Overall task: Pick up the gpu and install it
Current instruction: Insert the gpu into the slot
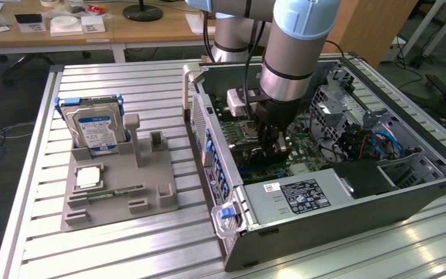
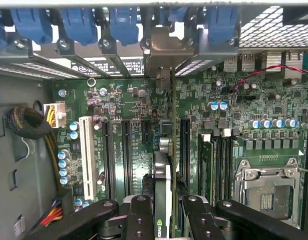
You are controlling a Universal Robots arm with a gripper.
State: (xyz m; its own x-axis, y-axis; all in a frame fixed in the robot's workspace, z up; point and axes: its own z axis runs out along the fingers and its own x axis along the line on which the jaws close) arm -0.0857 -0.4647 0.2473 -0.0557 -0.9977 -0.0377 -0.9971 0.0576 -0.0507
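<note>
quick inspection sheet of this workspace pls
surface: slatted metal table, open pc case lying on it
job's things: gpu edge-on above the motherboard slots, whether seated cannot be told
clutter: grey fixture holding an upright hard drive and a memory stick
grippers: gripper shut on the gpu, inside the case
cables: red and black wires, sleeved bundle
surroundings: wooden desks behind the table

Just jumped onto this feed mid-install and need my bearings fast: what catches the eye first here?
The arm reaches down into the open computer case, where the gripper is clamped on the gpu, held edge-on just above the green motherboard and its slots. On the exterior view's left, a silver hard drive stands upright in a grey holder on the slatted table.
</note>
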